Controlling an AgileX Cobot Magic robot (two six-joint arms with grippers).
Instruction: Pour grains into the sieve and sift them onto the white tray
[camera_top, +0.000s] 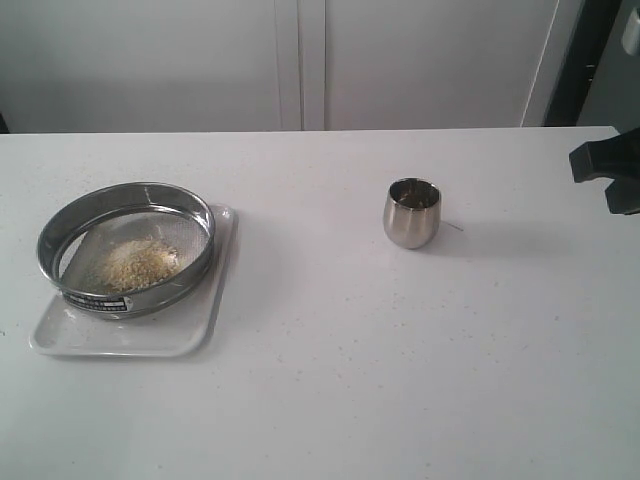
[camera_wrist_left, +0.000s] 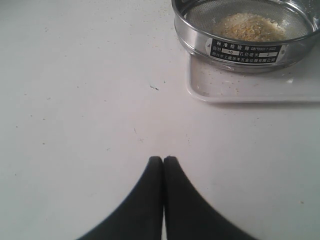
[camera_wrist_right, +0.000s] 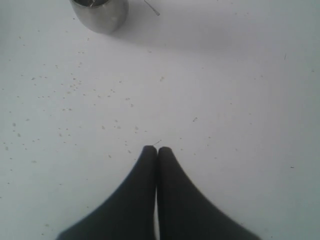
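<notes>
On the bench (camera_top: 400, 350): white tray (camera_top: 130, 338) at left, sieve (camera_top: 150, 297) sitting on it.
Steel cup (camera_top: 411, 215) upright, well apart to the right; grains (camera_top: 138, 262) heaped on the sieve's mesh; left tool (camera_wrist_left: 163, 159) and right tool (camera_wrist_right: 157, 149) both clenched, tips touching, grasping nothing.

The left gripper (camera_wrist_left: 163, 159) has two matte black fingers, smooth, each flaring from a narrow rounded tip into a broad curved base. The right gripper (camera_wrist_right: 157, 149) looks the same. Right of the cup (camera_top: 411, 213), a blocky black arm part (camera_top: 608, 170) shows angular edges.
</notes>
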